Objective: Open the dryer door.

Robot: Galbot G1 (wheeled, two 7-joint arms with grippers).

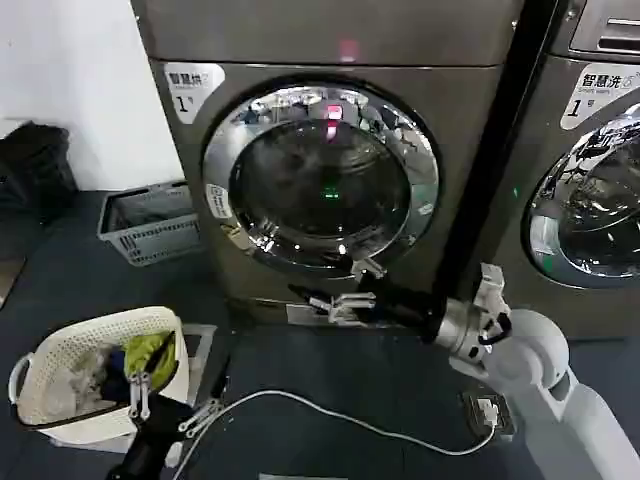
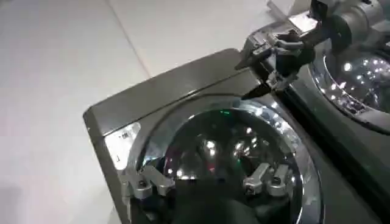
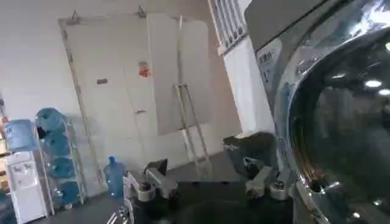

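The bronze-grey machine (image 1: pixel 330 150) marked "1" occupies the upper centre of the head view, its neighbour (image 1: pixel 590 170) standing at 3 o'clock. The dryer door (image 1: pixel 320 180), a round porthole with chrome rim and dark glass, lies flat against the machine front and appears still closed. At 5 o'clock of the door rim, the right gripper (image 1: pixel 350 288) reaches in from the right, fingers spread, one fingertip close to or touching the lower chrome edge and the other just below it; nothing is pinched. The rim therefore lies toward 12 o'clock from these fingers, so the right arm is by far the nearer. The left gripper (image 1: pixel 165 405), fingers likewise spread and empty, hangs low at 7 o'clock, beside the white laundry basket (image 1: pixel 60 360) and well apart from the door. A grey crate (image 1: pixel 150 225) sits at 9 o'clock on the floor.
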